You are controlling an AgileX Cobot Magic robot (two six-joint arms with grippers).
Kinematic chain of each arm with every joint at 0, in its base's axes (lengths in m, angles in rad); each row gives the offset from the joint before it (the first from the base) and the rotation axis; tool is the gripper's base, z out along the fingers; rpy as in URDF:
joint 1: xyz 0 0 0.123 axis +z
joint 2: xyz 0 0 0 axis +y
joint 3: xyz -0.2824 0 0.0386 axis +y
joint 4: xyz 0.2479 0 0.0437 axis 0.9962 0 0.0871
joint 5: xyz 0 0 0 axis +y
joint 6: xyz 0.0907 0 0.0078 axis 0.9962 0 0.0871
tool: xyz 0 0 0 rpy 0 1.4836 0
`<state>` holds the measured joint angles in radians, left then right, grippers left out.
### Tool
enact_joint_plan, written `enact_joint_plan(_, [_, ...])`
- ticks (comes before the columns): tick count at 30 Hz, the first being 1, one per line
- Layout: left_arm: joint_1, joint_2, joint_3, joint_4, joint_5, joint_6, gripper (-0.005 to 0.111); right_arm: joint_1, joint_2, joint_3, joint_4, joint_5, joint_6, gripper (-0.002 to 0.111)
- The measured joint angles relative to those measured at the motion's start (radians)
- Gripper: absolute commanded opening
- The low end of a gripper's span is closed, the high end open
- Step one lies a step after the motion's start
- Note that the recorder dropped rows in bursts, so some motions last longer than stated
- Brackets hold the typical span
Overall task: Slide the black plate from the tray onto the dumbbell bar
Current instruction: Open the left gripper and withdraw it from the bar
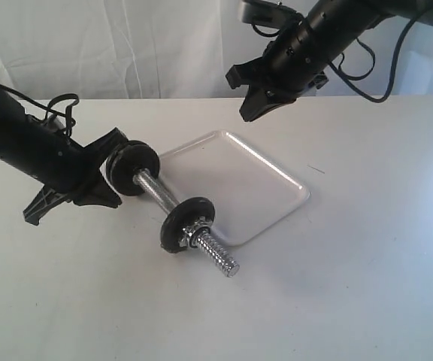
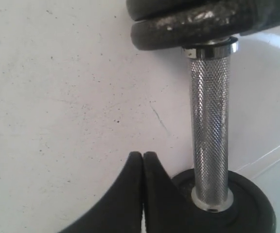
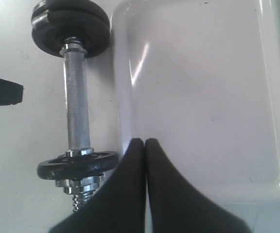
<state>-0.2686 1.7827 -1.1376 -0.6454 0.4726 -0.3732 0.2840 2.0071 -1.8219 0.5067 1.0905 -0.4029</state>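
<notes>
The chrome dumbbell bar lies on the table along the white tray's left rim. The tray holds no disc. Two stacked black discs sit on the bar's far-left end. One black disc, backed by chrome nuts, sits near the threaded front end. Which of these is the black plate, I cannot tell. My left gripper is shut and empty, low beside the far-left discs. My right gripper is shut and empty, raised above the tray's back.
Everything rests on a white tabletop with a white curtain behind it. The bar's bare threaded tip points toward the table's front. Cables trail from both arms.
</notes>
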Motion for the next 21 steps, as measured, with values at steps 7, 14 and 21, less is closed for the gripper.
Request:
enact_joint_plan(7, [0.000,-0.173,0.000,0.440,-0.117,0.242,0.000,0.000,-0.126,0.000,-0.224,-0.028,0.031,0.000])
enact_joint_plan(14, [-0.002,-0.120,0.174,0.504,-0.158,0.090,0.000,0.000,-0.219,0.123,-0.226,-0.138,0.071,0.000])
enact_joint_plan(21, [-0.017,-0.155,0.231,0.377,-0.301,0.068,0.000,0.000,-0.219,0.200,-0.213,-0.214,0.088,0.000])
